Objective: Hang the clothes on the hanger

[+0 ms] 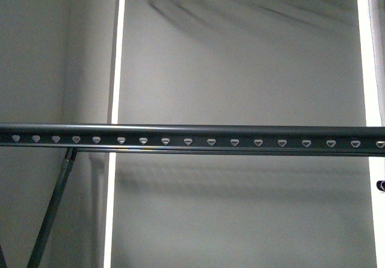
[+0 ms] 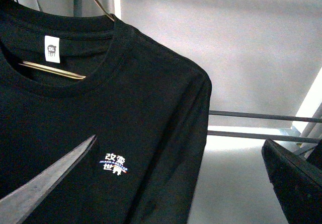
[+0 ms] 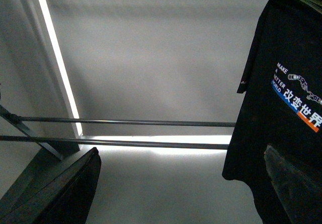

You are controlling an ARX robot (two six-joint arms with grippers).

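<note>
The hanger, a dark grey rail (image 1: 192,138) with a row of pale triangular cut-outs, runs level across the front view. No gripper or garment shows there. In the left wrist view the clothes, a black T-shirt (image 2: 100,113) with a white neck label (image 2: 52,49), hang on a slim coat hanger with a brass-coloured bar (image 2: 53,70). My left gripper (image 2: 179,139) is open and empty, with one finger (image 2: 45,183) in front of the shirt's chest. In the right wrist view the same shirt (image 3: 282,103) hangs beside my right gripper (image 3: 181,148), which is open and empty.
Two thin horizontal metal rods (image 3: 126,122) cross behind both grippers and also show in the left wrist view (image 2: 261,116). Bright vertical light strips (image 1: 114,99) run down the pale back wall. A slanted dark strut (image 1: 51,214) stands under the rail at the left.
</note>
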